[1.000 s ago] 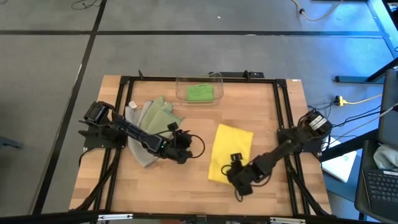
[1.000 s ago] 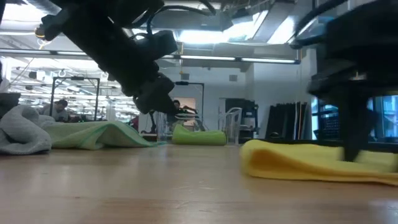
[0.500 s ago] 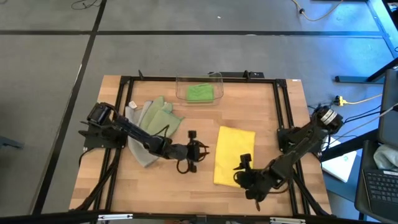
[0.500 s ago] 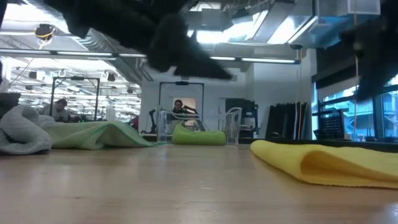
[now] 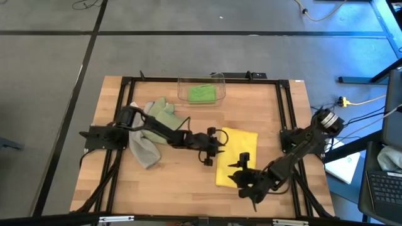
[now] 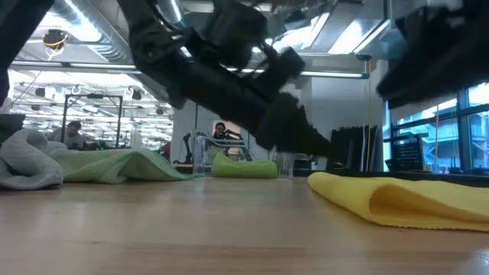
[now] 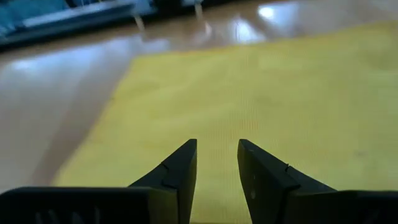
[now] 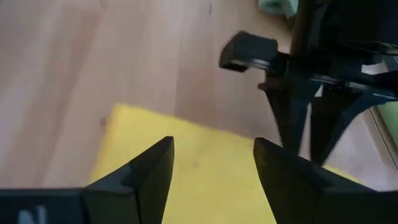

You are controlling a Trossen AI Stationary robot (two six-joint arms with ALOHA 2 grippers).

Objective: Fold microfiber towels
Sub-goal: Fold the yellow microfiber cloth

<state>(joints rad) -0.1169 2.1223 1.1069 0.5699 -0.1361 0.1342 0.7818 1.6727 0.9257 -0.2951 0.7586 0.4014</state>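
— Both grippers hang over the yellow towel (image 5: 237, 157), folded flat on the worktop (image 5: 188, 182).
— Jaws?
— Left gripper (image 5: 217, 147), at its left edge: jaws slightly apart, holding nothing. Right gripper (image 5: 240, 168), at the near end: jaws spread, empty.
— Others?
— Sage towel (image 5: 160, 113) and grey towel (image 5: 143, 150) heaped left; bright green towel (image 5: 202, 93) in the bin (image 5: 221, 80).
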